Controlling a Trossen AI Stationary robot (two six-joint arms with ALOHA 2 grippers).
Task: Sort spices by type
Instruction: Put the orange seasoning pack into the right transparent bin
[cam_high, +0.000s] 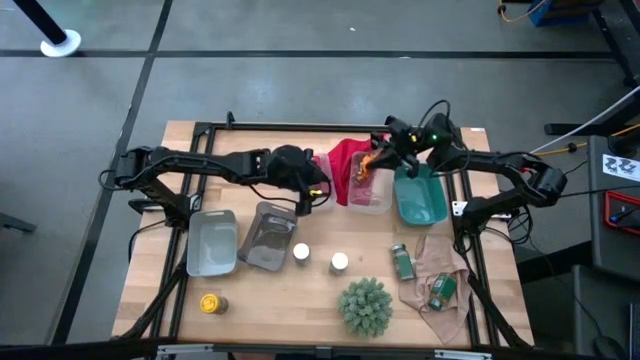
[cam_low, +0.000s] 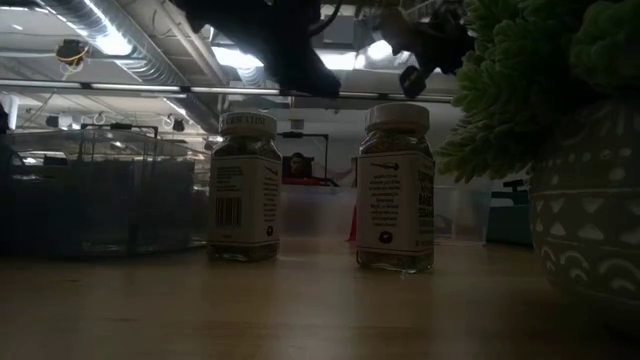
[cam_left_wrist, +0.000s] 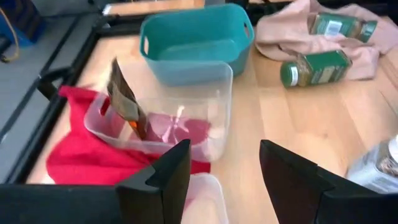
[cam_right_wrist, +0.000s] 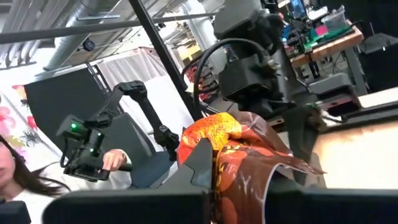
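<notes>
My right gripper (cam_high: 381, 155) is shut on an orange-brown spice packet (cam_right_wrist: 249, 152) over the far end of a clear tub (cam_high: 368, 192). My left gripper (cam_left_wrist: 224, 168) is open and empty, just left of that tub. Two white-topped jars (cam_high: 301, 252) (cam_high: 340, 262) stand upright mid-table and show close up in the low view (cam_low: 245, 185). Two green-labelled jars (cam_high: 402, 262) (cam_high: 442, 290) lie on their sides, on and beside a beige cloth. A yellow-capped jar (cam_high: 210, 303) stands near the front left. My right gripper pinches the packet between its two fingers (cam_right_wrist: 202, 163). The crumpled foil (cam_right_wrist: 292, 163) spreads out past them and hides the exact part held. The packet is tilted, held up well above the clear tub.
A teal bin (cam_high: 420, 197) sits right of the clear tub. A red cloth (cam_high: 343, 157) lies under and behind the tub. Two grey bins (cam_high: 212, 243) (cam_high: 265, 236) stand at the left. A spiky green plant (cam_high: 365, 306) is near the front. A person shows beyond the table (cam_right_wrist: 18, 180).
</notes>
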